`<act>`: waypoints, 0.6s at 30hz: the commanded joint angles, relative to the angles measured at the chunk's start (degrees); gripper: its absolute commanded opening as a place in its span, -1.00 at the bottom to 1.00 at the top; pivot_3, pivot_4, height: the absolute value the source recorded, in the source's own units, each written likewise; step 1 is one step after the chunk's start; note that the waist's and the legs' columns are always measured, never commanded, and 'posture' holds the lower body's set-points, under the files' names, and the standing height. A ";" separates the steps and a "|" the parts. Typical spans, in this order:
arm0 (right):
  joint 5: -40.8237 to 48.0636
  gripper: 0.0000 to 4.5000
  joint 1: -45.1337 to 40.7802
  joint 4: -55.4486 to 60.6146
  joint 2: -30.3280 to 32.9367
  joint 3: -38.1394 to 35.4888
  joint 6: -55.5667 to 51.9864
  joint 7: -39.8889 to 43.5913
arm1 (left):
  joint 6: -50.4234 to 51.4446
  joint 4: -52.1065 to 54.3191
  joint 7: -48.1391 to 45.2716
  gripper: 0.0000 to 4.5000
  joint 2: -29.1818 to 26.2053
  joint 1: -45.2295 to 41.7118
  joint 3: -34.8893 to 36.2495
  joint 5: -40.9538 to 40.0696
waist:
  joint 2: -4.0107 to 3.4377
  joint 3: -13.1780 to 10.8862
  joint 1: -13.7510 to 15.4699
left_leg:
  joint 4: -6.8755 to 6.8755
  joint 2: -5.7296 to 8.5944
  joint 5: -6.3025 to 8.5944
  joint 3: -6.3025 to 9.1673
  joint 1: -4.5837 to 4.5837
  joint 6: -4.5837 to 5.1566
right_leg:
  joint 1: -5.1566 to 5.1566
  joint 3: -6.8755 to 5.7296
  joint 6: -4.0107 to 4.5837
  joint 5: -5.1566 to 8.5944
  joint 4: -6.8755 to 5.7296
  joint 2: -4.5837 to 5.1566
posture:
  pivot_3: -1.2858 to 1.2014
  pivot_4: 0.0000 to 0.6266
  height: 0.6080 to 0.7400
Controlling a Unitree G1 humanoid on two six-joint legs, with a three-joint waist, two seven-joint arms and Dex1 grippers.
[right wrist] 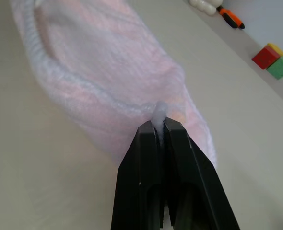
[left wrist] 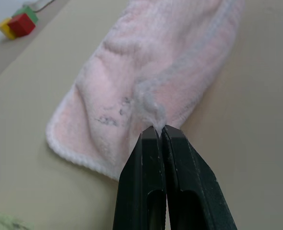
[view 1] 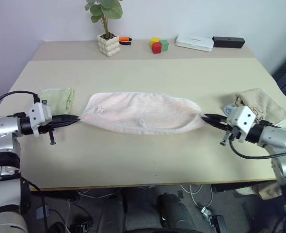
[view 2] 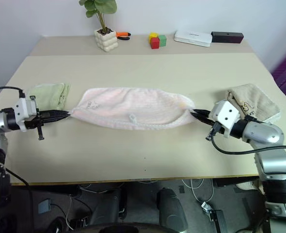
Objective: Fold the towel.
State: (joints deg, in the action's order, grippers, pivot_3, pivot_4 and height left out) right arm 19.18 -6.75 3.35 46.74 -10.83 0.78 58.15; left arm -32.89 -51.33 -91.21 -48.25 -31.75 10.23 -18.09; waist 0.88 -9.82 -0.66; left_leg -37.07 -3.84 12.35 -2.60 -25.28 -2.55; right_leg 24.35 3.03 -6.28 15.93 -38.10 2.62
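The beige table [view 1: 133, 160] carries everything here, with a slightly darker, greyer strip along its twelve o'clock edge. Across its middle lies the pale pink towel [view 1: 140, 114], stretched lengthwise from nine o'clock to three o'clock and doubled over so that its scalloped edge runs along the near side; a faint dark embroidered mark [left wrist: 110, 117] sits near the nine o'clock end. The left gripper [view 1: 75, 118] has its two black fingers pressed together on a tuft of the towel's nine o'clock tip, and the right gripper [view 1: 205, 117] pinches the three o'clock tip the same way (both wrist views show fluff squeezed between the fingertips). Just past the right gripper, at three o'clock, rests a folded tan towel [view 1: 262, 106]; at nine o'clock, beside the left gripper, lies a folded pale green towel [view 1: 58, 99]. On the strip at twelve o'clock stand a potted plant in a bumpy white pot [view 1: 108, 43], then toward one o'clock a flat white box [view 1: 195, 42] and a black bar-shaped box [view 1: 229, 42]. Smaller still are the red, yellow and green blocks [view 1: 158, 45] clustered together, and an orange-handled tool [view 1: 125, 40] lying just beside the pot.
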 commanded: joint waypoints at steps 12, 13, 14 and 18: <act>8.38 -0.96 11.20 6.20 3.40 -6.86 -6.77 7.75 | 17.37 16.59 -1.29 -1.00 -7.58 13.12 4.84 -11.62 | 0.03 0.02 0.05 | -0.06 -0.01 0.01 0.01 0.05 0.01 | -0.09 0.00 0.02 0.01 0.00 0.02 | 0.03 -0.52 1.00; 8.77 -0.96 11.91 6.72 3.70 -7.09 -7.20 8.43 | 17.98 17.15 -1.29 -1.00 -7.88 13.57 5.01 -11.96 | 0.03 0.02 0.07 | -0.06 -0.01 0.01 0.01 0.05 0.01 | -0.09 0.00 0.02 0.01 0.00 0.02 | 0.03 -0.52 1.00; 9.38 -0.96 12.70 7.10 4.14 -7.34 -8.09 9.34 | 19.16 17.65 -1.29 -1.00 -8.17 14.07 5.21 -12.33 | 0.03 0.02 0.14 | -0.06 -0.01 0.01 0.01 0.06 0.01 | -0.09 0.00 0.02 0.01 0.00 0.03 | 0.03 -0.52 1.00; 10.93 -0.96 14.87 8.45 4.80 -8.07 -10.23 10.83 | 21.78 18.77 -1.29 -1.00 -8.71 15.75 6.14 -13.06 | 0.08 0.06 0.04 | -0.07 -0.01 0.01 0.01 0.06 0.01 | -0.10 0.00 0.11 0.06 0.00 0.03 | 0.03 -0.52 1.00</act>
State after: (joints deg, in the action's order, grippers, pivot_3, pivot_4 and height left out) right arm 28.36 7.55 10.03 50.62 -16.98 -8.41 68.32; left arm -12.13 -33.60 -92.32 -55.22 -16.39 14.34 -29.74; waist 0.96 -9.76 -0.63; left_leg -37.13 -3.85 12.36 -2.59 -25.21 -2.53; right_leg 24.25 3.03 -6.18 15.99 -38.09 2.65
